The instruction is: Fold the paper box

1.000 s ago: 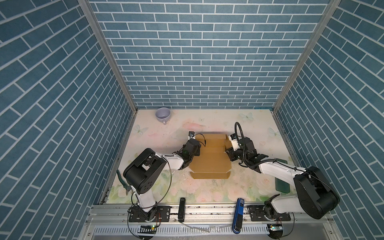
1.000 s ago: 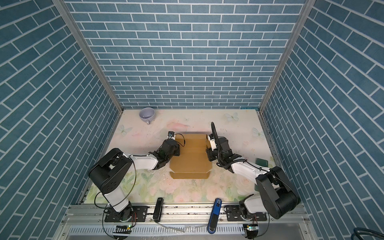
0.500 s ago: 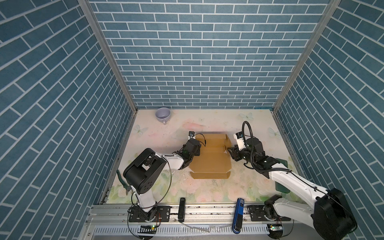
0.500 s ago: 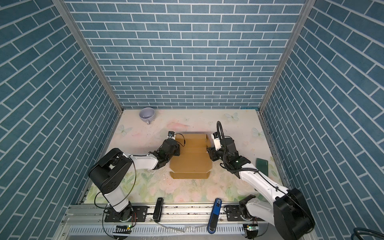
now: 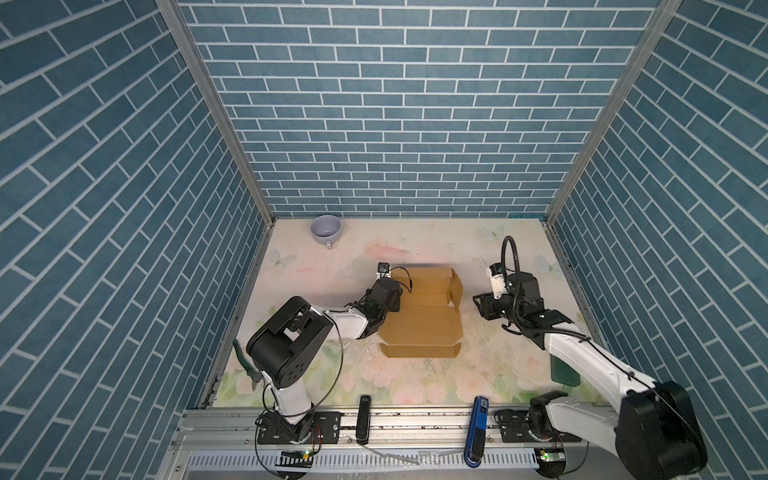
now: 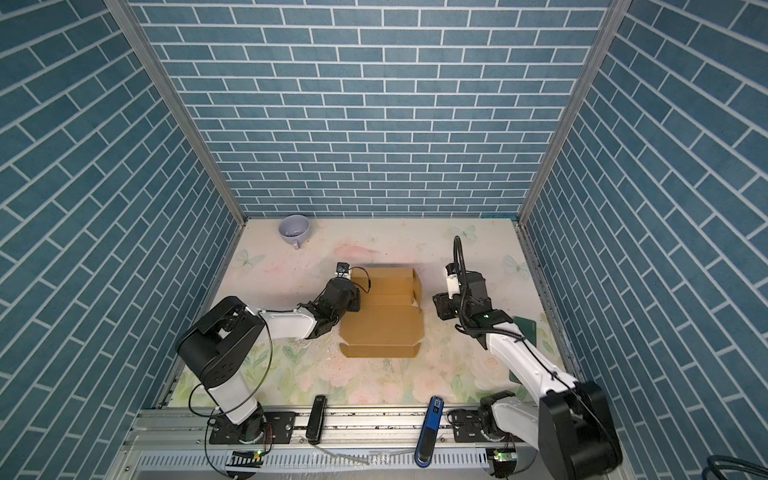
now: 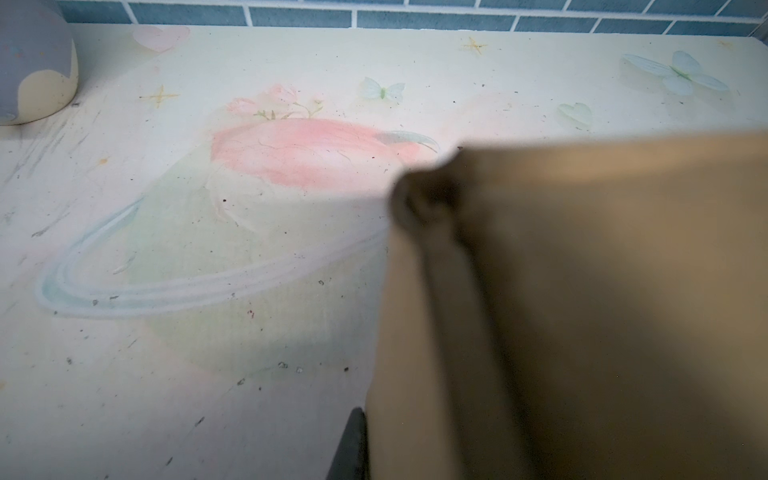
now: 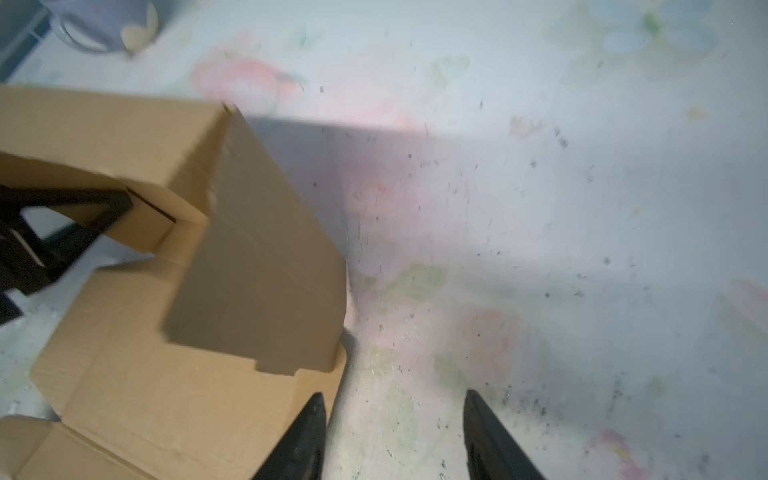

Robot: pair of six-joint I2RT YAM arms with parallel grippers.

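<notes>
Right wrist view: spread right gripper [image 8: 392, 436] is hovering beside the box's [image 8: 249, 257] flap facing table's [image 8: 540, 208] right edge; left gripper [image 5: 397, 300] is pinching opposite wall.

The left gripper [image 5: 393, 301] clamps the left wall of the paper box [image 5: 419, 328] — the right gripper [image 8: 394, 399] hovers just beside its right side, jaws apart.

Top views overhead; wrist views near paper box [image 8: 257, 257].

One paper box [image 5: 419, 328], one cup [image 5: 326, 227]
</notes>
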